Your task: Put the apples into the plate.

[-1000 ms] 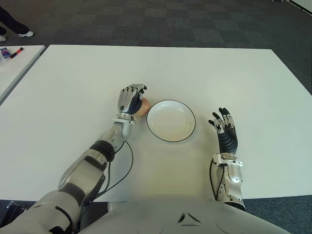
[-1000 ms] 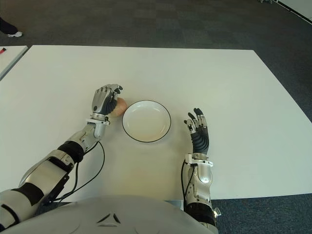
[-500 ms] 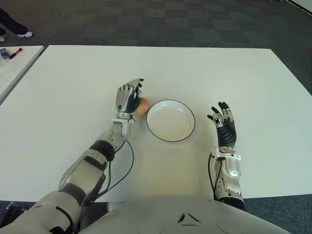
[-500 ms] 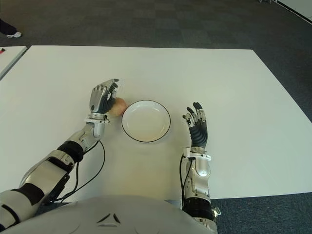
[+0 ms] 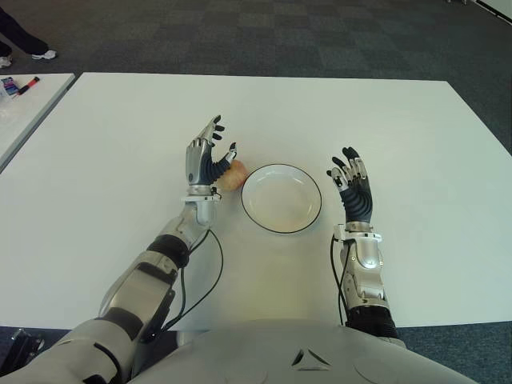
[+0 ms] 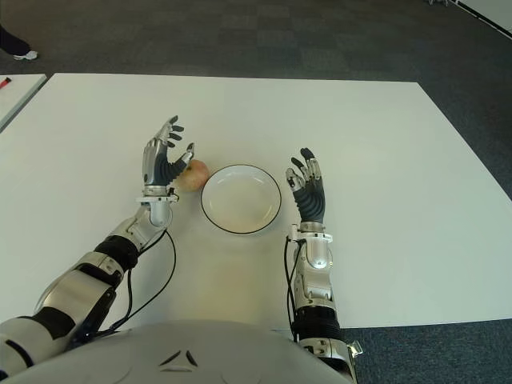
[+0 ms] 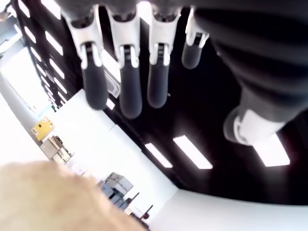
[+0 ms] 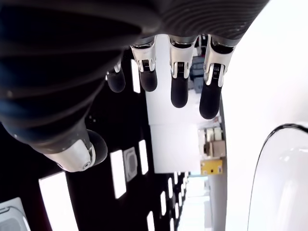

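A pale reddish apple (image 5: 231, 175) lies on the white table (image 5: 120, 136) just left of an empty white plate (image 5: 282, 198) with a dark rim. My left hand (image 5: 206, 156) stands upright right beside the apple on its left, fingers spread, holding nothing; the apple fills a blurred corner of the left wrist view (image 7: 53, 197). My right hand (image 5: 352, 182) is raised just right of the plate, fingers straight and spread, empty. The plate's rim (image 8: 269, 159) shows in the right wrist view.
A second white table (image 5: 24, 104) with small objects (image 5: 16, 85) stands at the far left, a narrow gap between. A person's feet (image 5: 24, 48) show at the top left on dark carpet. Bare table surrounds the plate.
My left hand has uncurled from over the apple and now stands with its fingers spread beside it. My right hand has moved up and inward to the plate's right rim.
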Controlling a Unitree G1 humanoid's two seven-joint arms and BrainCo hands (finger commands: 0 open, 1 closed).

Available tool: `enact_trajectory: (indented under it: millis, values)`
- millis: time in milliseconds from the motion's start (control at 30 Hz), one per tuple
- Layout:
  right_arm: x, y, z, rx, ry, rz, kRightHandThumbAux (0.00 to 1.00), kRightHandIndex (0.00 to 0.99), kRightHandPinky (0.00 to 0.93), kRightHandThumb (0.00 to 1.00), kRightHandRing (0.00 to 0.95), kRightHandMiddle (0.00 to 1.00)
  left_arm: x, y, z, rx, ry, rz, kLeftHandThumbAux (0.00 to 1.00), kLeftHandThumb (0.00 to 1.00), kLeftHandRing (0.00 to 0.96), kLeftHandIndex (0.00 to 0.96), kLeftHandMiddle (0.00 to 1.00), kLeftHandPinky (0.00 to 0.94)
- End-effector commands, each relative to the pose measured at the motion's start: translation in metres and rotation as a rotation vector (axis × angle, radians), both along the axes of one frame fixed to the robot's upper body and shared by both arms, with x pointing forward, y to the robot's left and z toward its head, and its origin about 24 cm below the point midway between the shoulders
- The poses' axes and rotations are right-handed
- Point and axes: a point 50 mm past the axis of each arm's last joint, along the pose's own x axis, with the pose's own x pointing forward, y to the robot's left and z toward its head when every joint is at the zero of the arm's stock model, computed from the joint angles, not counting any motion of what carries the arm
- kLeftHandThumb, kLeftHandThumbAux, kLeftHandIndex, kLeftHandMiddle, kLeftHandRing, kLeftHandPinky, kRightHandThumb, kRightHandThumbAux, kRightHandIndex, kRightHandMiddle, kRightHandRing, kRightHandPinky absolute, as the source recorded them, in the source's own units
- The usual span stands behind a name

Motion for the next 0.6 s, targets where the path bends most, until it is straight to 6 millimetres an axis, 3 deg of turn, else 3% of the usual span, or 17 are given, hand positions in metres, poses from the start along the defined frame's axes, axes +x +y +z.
enact_trajectory:
  millis: [33,367,600]
  values:
    - [0.016,0.005,0.005,-0.036,-0.007,0.032,0.652,0.01,0.258,0.446,0.123,0.048,-0.002,0.001,-0.001,-0.116,0.014,0.008,0.588,0.359,0.319,0.078,0.247,0.372]
    - [0.034,0.013,0.018,-0.142,-0.038,0.066,0.699,0.0,0.261,0.446,0.126,0.053,-0.004,0.007,-0.002,-0.233,0.036,0.005,0.658,0.289,0.288,0.06,0.235,0.352]
    - [0.059,0.024,0.04,-0.295,-0.094,0.085,0.674,0.002,0.272,0.493,0.137,0.072,-0.004,0.008,0.001,-0.282,0.033,0.0,0.67,0.275,0.282,0.064,0.23,0.353]
